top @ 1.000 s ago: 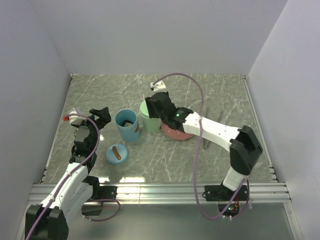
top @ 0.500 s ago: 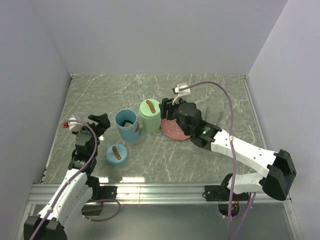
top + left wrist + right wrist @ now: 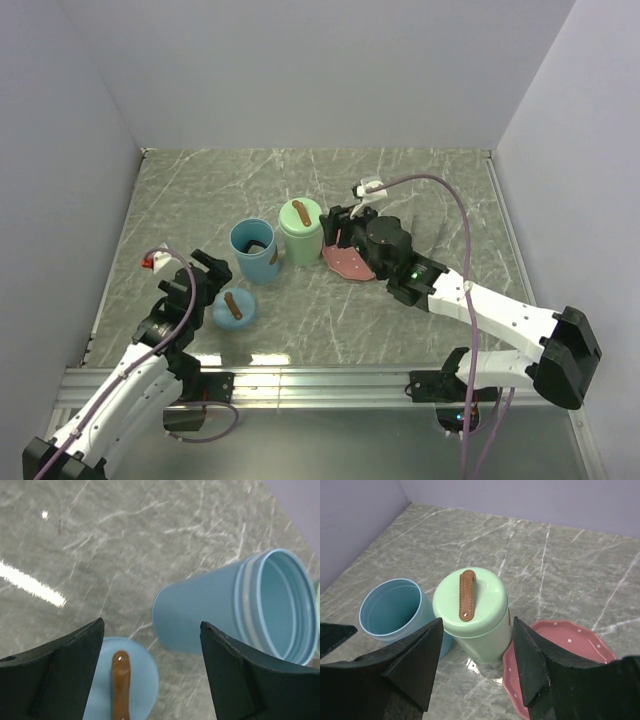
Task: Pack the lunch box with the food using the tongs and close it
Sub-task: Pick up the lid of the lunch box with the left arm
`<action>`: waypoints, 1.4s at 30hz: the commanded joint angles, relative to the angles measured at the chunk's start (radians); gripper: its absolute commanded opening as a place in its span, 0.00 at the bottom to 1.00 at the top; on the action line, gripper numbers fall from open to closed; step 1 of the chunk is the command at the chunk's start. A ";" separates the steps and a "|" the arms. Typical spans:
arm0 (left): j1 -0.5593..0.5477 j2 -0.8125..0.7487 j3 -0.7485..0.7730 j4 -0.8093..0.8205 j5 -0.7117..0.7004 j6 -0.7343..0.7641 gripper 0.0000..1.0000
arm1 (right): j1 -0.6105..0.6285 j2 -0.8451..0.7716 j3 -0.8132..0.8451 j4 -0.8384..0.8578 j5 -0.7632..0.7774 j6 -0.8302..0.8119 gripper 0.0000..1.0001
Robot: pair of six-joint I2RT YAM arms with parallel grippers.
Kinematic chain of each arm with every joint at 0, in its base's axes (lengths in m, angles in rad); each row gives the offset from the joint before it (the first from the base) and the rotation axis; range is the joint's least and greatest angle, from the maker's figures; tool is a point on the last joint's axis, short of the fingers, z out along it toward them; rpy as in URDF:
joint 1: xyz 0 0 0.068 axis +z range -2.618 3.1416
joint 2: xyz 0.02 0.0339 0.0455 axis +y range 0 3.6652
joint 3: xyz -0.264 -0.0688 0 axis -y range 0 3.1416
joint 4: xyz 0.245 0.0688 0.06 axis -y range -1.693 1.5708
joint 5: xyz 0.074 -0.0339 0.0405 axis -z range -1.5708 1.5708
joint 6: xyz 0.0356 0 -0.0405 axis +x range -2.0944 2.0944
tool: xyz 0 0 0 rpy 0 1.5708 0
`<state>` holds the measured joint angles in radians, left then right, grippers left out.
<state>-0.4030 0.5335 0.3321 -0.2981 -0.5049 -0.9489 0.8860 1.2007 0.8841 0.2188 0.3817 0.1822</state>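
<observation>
- Room: the desk [image 3: 430,190] is walled L, far and R. There's a broad bare stretch from the blue tub [image 3: 253,252] to the back wall, a narrower strip on its L, and a metal rail [image 3: 330,378] along the near edge.
- Count: 2 lunch-box tubs, 2 lids, 1 brown strap per lid, 1 pink plate [image 3: 350,266].
- Blue tub: upright, mouth open, something dark inside, can't tell what.
- Green tub [image 3: 300,240]: upright, lidded, just R of the blue tub; touching or not, can't tell.
- Blue lid [image 3: 222,313]: flat on the desk, just near-side of the blue tub. Its strap [image 3: 234,305] has its long axis near-to-far, slightly slanted.
- Plate: R of the blue tub, past the green tub.
- My left jaws [image 3: 151,630]: released, nothing between them, hovering near-L of the blue tub, above the blue lid.
- My right jaws [image 3: 477,622]: released, gripping nothing, R of the blue tub over the plate, facing the green tub.
</observation>
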 commanded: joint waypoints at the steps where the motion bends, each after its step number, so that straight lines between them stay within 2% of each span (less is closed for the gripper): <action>1: -0.022 0.000 0.048 -0.119 0.008 -0.056 0.82 | -0.001 -0.035 -0.034 0.085 -0.015 0.005 0.65; 7: -0.056 0.091 0.080 -0.197 0.055 -0.100 0.80 | -0.010 -0.087 -0.112 0.128 -0.021 0.031 0.65; 12: -0.134 0.138 0.087 -0.239 0.063 -0.163 0.78 | -0.018 -0.127 -0.152 0.154 -0.026 0.042 0.65; 19: -0.192 0.103 0.074 -0.314 0.043 -0.255 0.72 | -0.027 -0.159 -0.181 0.165 -0.021 0.040 0.65; 23: -0.192 0.108 0.070 -0.312 0.023 -0.283 0.72 | -0.035 -0.184 -0.201 0.177 -0.032 0.043 0.65; 30: -0.194 0.232 0.038 -0.236 0.014 -0.289 0.71 | -0.042 -0.227 -0.229 0.186 -0.041 0.042 0.65; 36: -0.197 0.200 0.044 -0.245 -0.026 -0.295 0.69 | -0.053 -0.253 -0.255 0.191 -0.043 0.043 0.65; 41: -0.197 0.265 0.048 -0.240 -0.009 -0.291 0.61 | -0.059 -0.265 -0.261 0.192 -0.053 0.045 0.65; 42: -0.197 0.275 0.054 -0.239 -0.007 -0.287 0.57 | -0.061 -0.268 -0.264 0.192 -0.053 0.045 0.65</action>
<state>-0.5953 0.7761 0.3752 -0.5480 -0.4988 -1.2282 0.8352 0.9600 0.6281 0.3592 0.3298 0.2195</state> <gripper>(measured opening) 0.599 0.648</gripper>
